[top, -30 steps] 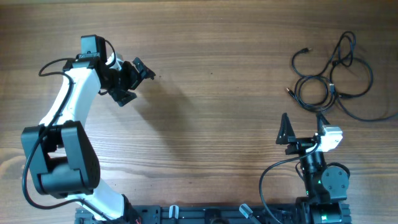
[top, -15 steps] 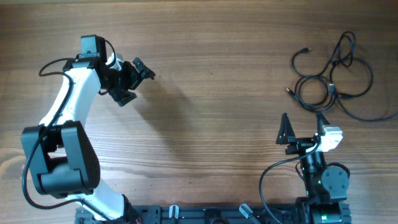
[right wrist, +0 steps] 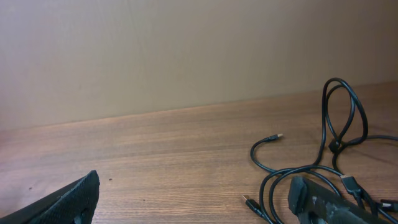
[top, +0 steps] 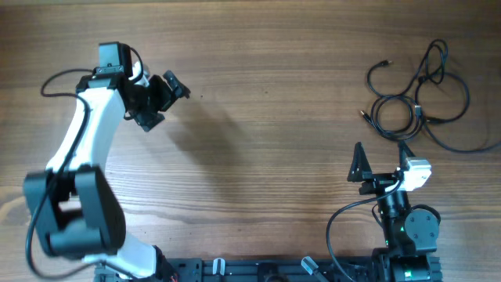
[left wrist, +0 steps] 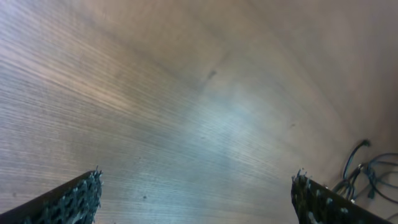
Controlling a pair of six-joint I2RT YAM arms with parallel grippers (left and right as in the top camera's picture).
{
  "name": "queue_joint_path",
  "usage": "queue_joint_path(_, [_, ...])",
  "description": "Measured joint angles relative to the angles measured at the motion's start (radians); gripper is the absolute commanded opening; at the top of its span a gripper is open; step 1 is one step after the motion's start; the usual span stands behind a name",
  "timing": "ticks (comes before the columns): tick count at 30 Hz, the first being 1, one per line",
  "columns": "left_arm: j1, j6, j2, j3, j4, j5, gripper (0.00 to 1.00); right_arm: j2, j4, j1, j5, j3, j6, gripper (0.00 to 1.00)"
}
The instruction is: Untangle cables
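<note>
The wooden table [top: 266, 117] fills the overhead view, and we judge the untangling has not begun, since nothing is held and both arms are well apart from the work. The left arm [top: 82, 149] reaches into the upper left of the frame, and its left gripper [top: 166, 106] hangs over bare wood with the jaws spread wide and empty. The right arm [top: 399, 223] sits folded at the lower right. Its right gripper [top: 381, 157] is just as wide and empty, and points toward the top of the frame. The cables [top: 416, 110] lie in the upper right as loose overlapping black loops crossing near the middle, just above the right gripper. We think the next move is by the left arm, which is already moving, while the right arm stays still. The overhead view gives the layout of the whole tangle and 2 plug ends [top: 385, 63] at its left edge. Only the right wrist view shows 1 loop standing up off the wood. The left wrist view catches the cables merely as a small cluster in its lower right corner.
</note>
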Motion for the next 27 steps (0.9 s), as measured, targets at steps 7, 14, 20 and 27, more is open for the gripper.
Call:
queue_joint_path(7, [-0.109, 0.099, -0.432, -0.254, 0.266, -0.172, 1.0, -0.002, 0.0, 0.0, 0.0, 0.0, 0.0, 1.0])
queue_joint_path(14, [-0.114, 0.145, -0.745, -0.903, 0.953, -0.238, 1.0, -0.003, 0.0, 0.0, 0.0, 0.0, 0.0, 1.0])
queue_joint_path(20, [-0.113, 0.134, -0.892, -1.244, 1.256, -0.246, 1.0, -0.003, 0.0, 0.0, -0.003, 0.0, 0.0, 1.0])
queue_joint_path(27, [-0.113, 0.134, -1.127, -1.265, 0.879, -0.265, 1.0, -0.003, 0.0, 0.0, -0.003, 0.0, 0.0, 1.0])
